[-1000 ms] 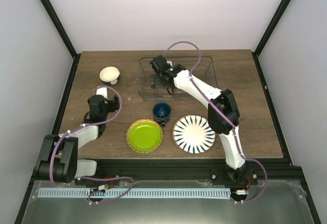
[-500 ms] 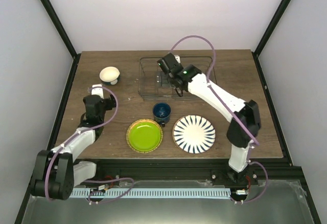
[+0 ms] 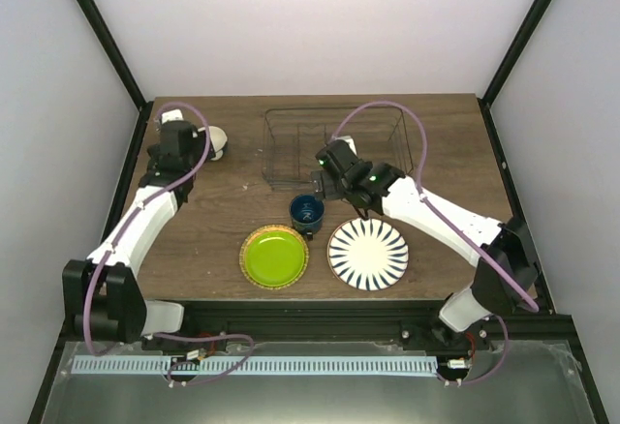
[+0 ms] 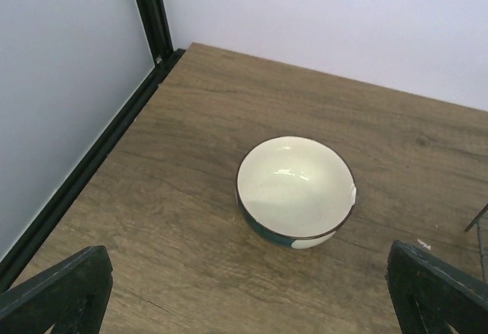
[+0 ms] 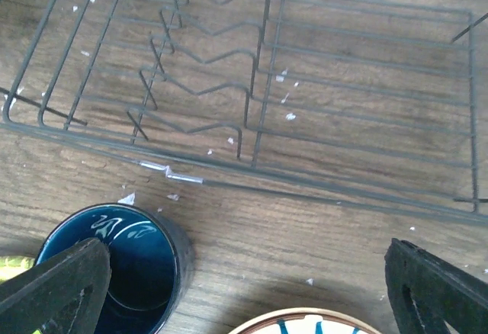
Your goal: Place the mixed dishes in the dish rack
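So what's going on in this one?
Nothing is loaded yet: the rack is empty. The left gripper is open and faces the bowl at the far left without touching it. The right gripper, also open and empty, hovers between the rack's near edge and the mug. The green plate and striped plate lie flat at the front, untouched.

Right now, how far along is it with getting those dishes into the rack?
Done: nothing; the dish rack is empty. In hand: nothing; the left jaws stand open facing the white bowl, the right jaws open near the blue mug. To do: bowl, mug, green plate and striped plate, all on the table.
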`<state>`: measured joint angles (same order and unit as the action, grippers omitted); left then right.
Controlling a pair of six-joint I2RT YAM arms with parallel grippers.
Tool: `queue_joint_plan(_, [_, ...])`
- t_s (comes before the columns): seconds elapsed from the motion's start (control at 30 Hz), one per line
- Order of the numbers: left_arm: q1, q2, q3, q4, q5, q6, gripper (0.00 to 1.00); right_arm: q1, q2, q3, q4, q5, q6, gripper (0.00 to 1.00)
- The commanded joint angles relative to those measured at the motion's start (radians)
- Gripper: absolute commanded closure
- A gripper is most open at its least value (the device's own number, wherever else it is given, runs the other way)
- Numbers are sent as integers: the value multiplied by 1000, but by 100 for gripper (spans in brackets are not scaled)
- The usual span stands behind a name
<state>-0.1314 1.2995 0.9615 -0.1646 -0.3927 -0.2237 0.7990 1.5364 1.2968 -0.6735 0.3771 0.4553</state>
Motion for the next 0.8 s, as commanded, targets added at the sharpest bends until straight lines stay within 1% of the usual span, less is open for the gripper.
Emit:
queue_joint_plan(0.0, [3, 71, 126, -216, -30, -33, 0, 3, -97, 12, 65, 100, -53, 0])
queue_joint_plan(0.07, [12, 108, 192, -263, -27, -16, 0, 2, -146, -16, 84, 99, -32, 0])
queue_joint_plan(0.13, [29, 143, 246, -307, -7, -4, 0, 3, -213, -95, 144, 41, -27, 0])
queue_joint_plan(0.2, [60, 178, 280, -330, 30, -2, 0, 3, -287, -190, 214, -13, -35, 0])
queue_joint_plan(0.27, [104, 219, 309, -347, 76, -11, 0, 3, -346, -241, 237, -13, -41, 0])
queue_joint_plan(0.37, [142, 314, 384, -395, 92, 1, 0, 3, -388, -238, 196, 15, -43, 0])
queue_joint_plan(0.57, [153, 578, 633, -549, 119, 17, 0, 2, -437, -266, 176, 48, -48, 0])
queue_joint_plan(0.77, [160, 715, 725, -571, 180, 21, 0, 2, -448, -280, 153, 57, -40, 0])
